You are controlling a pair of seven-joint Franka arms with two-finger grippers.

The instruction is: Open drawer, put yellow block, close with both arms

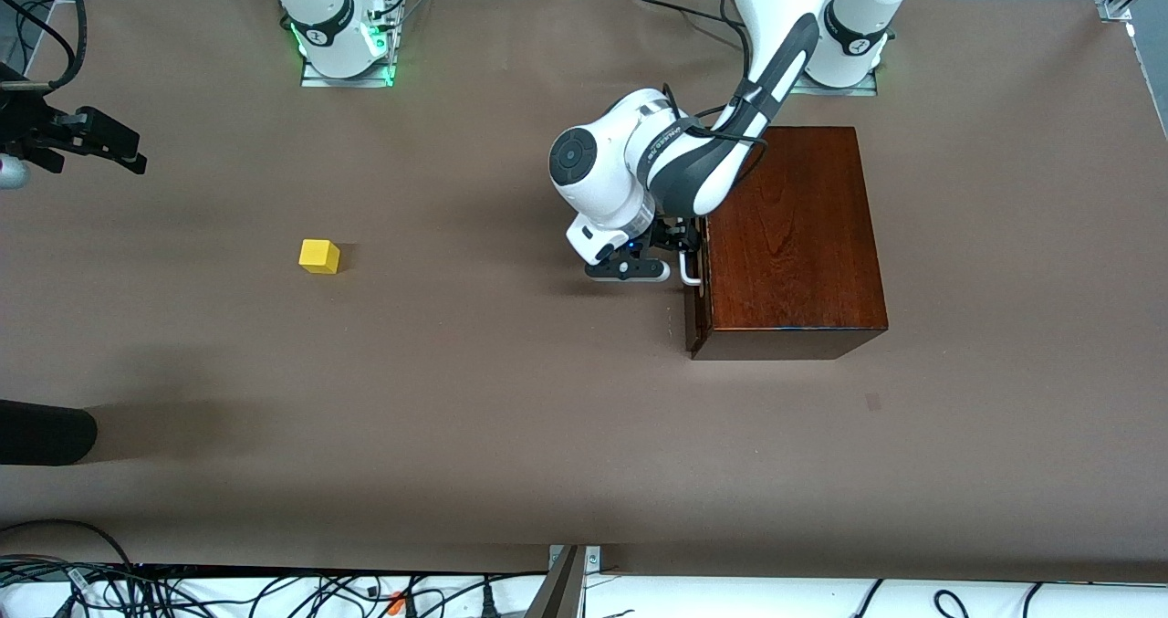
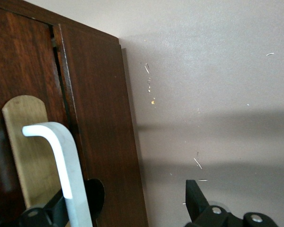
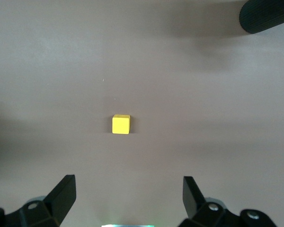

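Observation:
The dark reddish-brown wooden box [image 1: 794, 235] stands toward the left arm's end of the table. Its drawer [image 1: 698, 303] faces the right arm's end; the dark front [image 2: 99, 132] sits close against the box with a thin gap. My left gripper [image 1: 680, 244] is open at the white handle [image 1: 691, 269]. The handle bar [image 2: 61, 156] stands between its fingers [image 2: 194, 201], close to the one next to the wood. The yellow block [image 1: 319, 256] lies alone on the table toward the right arm's end. My right gripper [image 1: 114, 143] hangs open in the air, the yellow block [image 3: 121, 124] ahead of its fingertips [image 3: 130, 189].
A black rounded object [image 1: 46, 431] pokes in at the right arm's end of the table, nearer the front camera than the block, and shows in the right wrist view [image 3: 267, 14]. Cables [image 1: 274, 591] lie past the table's front edge. Brown tabletop [image 1: 511, 399] lies between block and box.

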